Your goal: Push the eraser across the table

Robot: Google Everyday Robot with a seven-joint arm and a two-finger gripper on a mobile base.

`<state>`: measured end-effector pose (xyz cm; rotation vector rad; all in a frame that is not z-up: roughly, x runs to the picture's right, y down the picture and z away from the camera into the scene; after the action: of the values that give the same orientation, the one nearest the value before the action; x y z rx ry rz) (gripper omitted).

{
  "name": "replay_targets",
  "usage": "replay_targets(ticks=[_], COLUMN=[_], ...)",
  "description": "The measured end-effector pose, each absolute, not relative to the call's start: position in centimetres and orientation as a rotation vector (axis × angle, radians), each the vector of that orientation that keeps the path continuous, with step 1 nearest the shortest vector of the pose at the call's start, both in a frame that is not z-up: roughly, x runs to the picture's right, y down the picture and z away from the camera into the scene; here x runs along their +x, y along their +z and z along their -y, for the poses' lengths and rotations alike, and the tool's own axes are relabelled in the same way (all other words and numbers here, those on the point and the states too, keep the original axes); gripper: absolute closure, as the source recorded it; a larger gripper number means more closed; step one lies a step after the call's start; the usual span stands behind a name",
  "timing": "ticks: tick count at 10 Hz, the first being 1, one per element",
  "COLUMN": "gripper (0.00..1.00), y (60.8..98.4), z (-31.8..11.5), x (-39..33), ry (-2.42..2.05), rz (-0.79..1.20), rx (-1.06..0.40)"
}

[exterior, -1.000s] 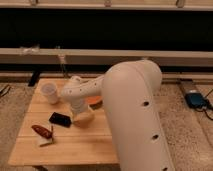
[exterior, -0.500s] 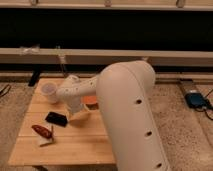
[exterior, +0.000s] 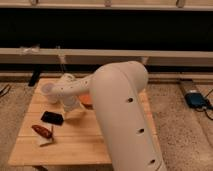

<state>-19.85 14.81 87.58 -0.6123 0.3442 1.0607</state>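
The eraser (exterior: 52,118) is a small flat black block lying on the left part of the light wooden table (exterior: 90,145). My large white arm reaches from the lower right across the table. Its gripper (exterior: 70,110) points down just to the right of the eraser, close to it or touching it. The wrist hides the contact.
A white cup (exterior: 47,90) stands at the back left. A reddish-brown oblong object (exterior: 42,131) on a white piece lies in front of the eraser. An orange object (exterior: 86,101) is half hidden behind the arm. A blue device (exterior: 195,100) lies on the floor to the right.
The gripper has moved left and the eraser has slid a little to the left with it. The cup and the reddish-brown object have not moved.
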Motion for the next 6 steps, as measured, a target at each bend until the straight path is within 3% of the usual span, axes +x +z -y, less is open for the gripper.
replay_targets(ticks=[6], gripper=[0.21], y=[88.4], z=[-14.0], x=[-23.3], ry=[1.018], rz=[-0.304], rx=[-0.624])
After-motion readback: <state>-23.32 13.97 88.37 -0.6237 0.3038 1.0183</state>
